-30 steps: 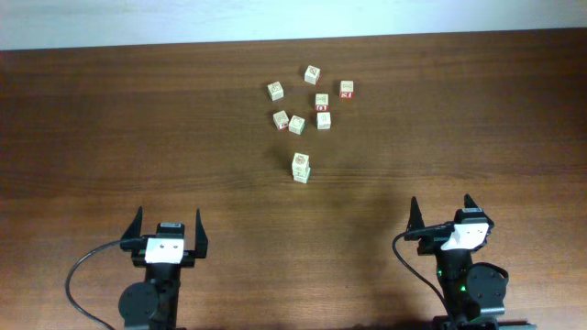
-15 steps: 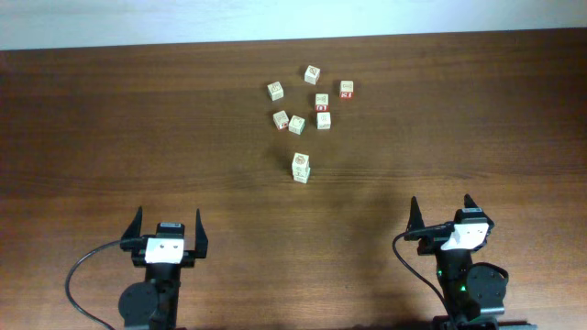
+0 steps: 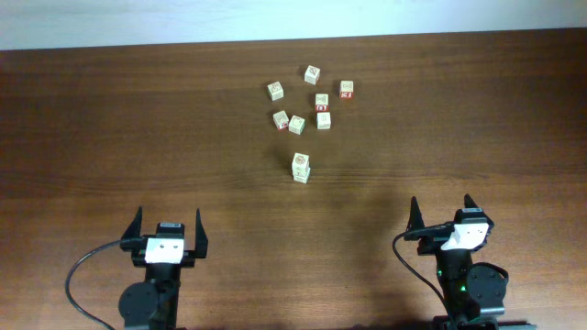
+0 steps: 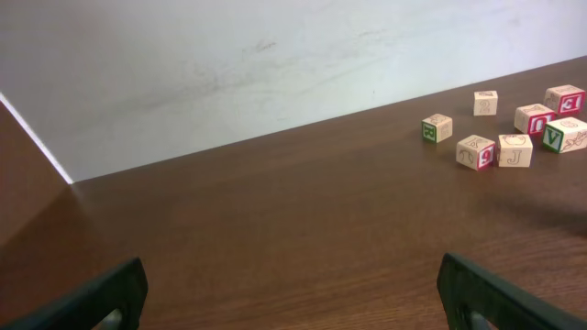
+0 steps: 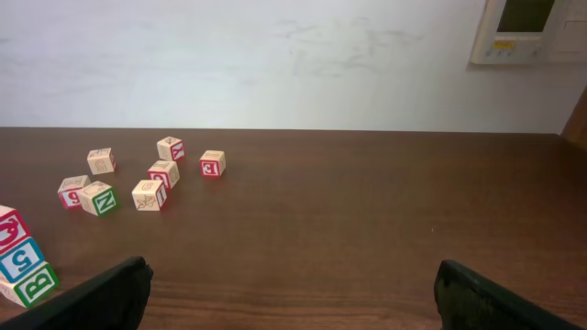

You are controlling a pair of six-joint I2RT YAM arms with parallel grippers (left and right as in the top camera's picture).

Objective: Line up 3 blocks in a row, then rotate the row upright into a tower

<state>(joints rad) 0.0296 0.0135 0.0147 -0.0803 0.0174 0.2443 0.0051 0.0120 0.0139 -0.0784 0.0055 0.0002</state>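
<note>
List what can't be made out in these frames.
Overhead: letters on the scattered blocks are too small to read; the number of blocks in the stack is unclear from straight above.
Right wrist: stack cut off by the left edge.
Left wrist: stack out of frame; rightmost block clipped by the right edge.

Dark brown wooden desk [image 3: 110,137]. Seven loose letter cubes [image 3: 296,125] scattered toward 12 o'clock. Small stack [image 3: 301,166] near, at their 6 o'clock.

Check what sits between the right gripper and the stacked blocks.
Nothing. In the overhead view only bare table runs from the right gripper to the stack; the loose blocks lie farther back.
</note>
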